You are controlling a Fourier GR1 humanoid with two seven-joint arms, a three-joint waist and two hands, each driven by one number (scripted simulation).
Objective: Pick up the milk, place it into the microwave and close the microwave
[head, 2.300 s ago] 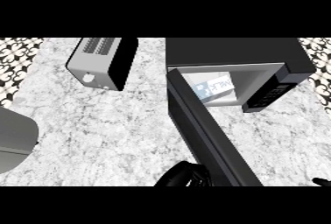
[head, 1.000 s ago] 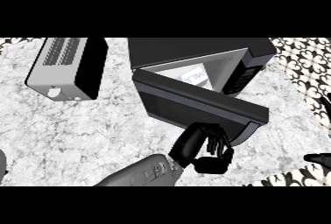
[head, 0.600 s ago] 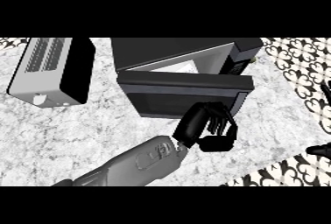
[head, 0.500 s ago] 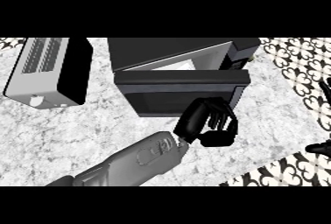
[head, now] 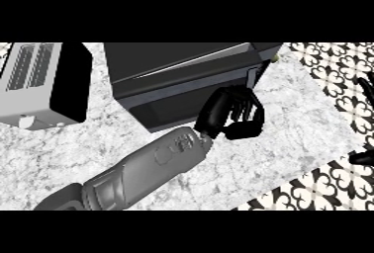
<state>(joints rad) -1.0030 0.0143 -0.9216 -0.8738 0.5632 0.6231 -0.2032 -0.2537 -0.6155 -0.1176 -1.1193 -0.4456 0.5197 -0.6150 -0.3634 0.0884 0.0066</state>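
Left hand (head: pixel 223 112) sat against the right end of the microwave (head: pixel 175 62) door (head: pixel 171 101) - fingers (head: pixel 245 101) loosely bent, gripping nothing. Door lay across the oven's front. Milk inside the microwave. Toaster (head: pixel 33 84) sat left of the microwave on the marble counter (head: pixel 292 128). Right hand (head: pixel 363 158) showed only at the right edge; couldn't tell its pose.

**COUNTER SURFACE AND LOAD**

From my station I see a white-grey marbled counter (head: pixel 292 123). Two appliances stand directly on it: a silver toaster (head: pixel 33 84) at the left and a black microwave (head: pixel 168 62) near it, at top centre.
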